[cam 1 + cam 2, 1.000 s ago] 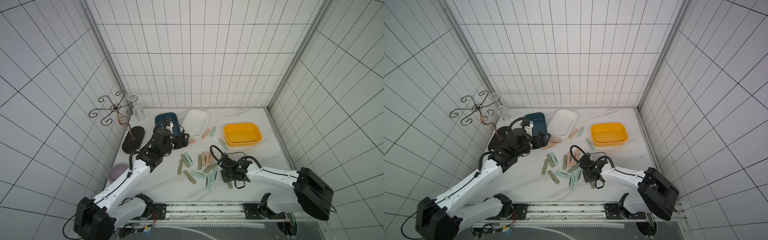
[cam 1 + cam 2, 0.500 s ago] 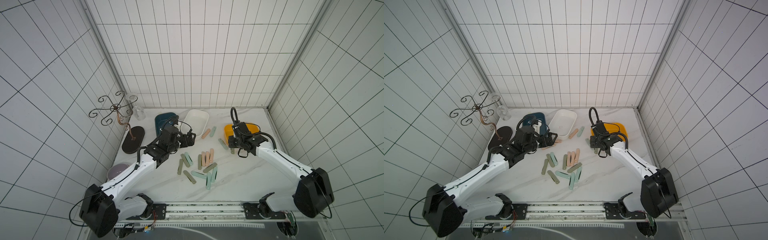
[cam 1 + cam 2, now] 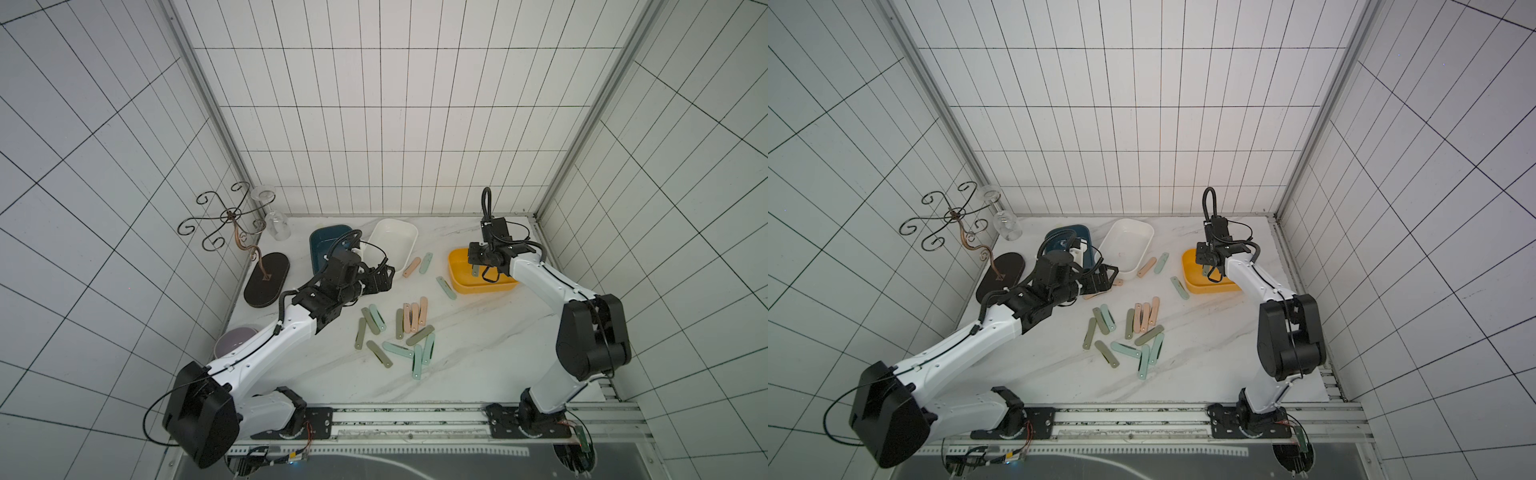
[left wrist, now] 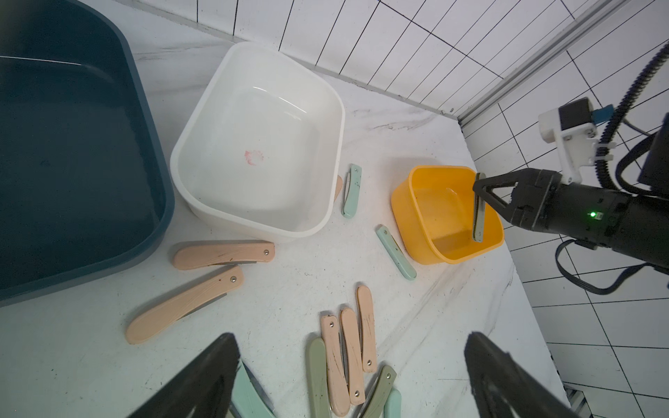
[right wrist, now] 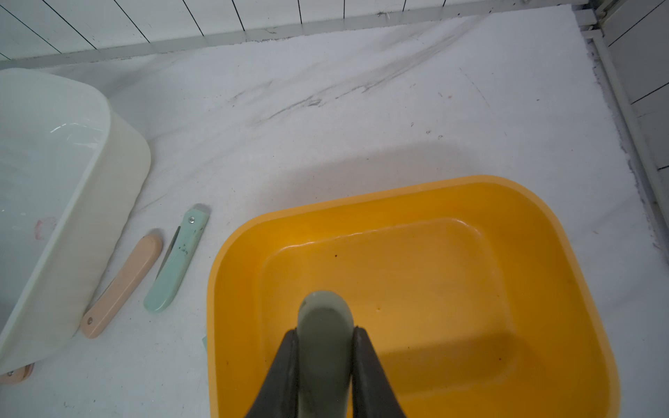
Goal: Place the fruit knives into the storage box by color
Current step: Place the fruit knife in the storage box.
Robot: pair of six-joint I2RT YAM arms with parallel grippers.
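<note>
Hovering over the yellow box (image 5: 398,192), right jaws pinch an olive-grey knife (image 5: 324,318); left jaws gape.

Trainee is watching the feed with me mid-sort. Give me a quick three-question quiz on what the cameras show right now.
1. True or false: the white box already holds a knife.
2. The right gripper is shut on a knife of which colour? A peach-pink, B mint-green, C olive-grey.
3. Fill in: that knife hangs over the ____ box.

Key:
1. False. The white box is empty.
2. C, the olive-grey knife.
3. Yellow, the yellow box.
</note>
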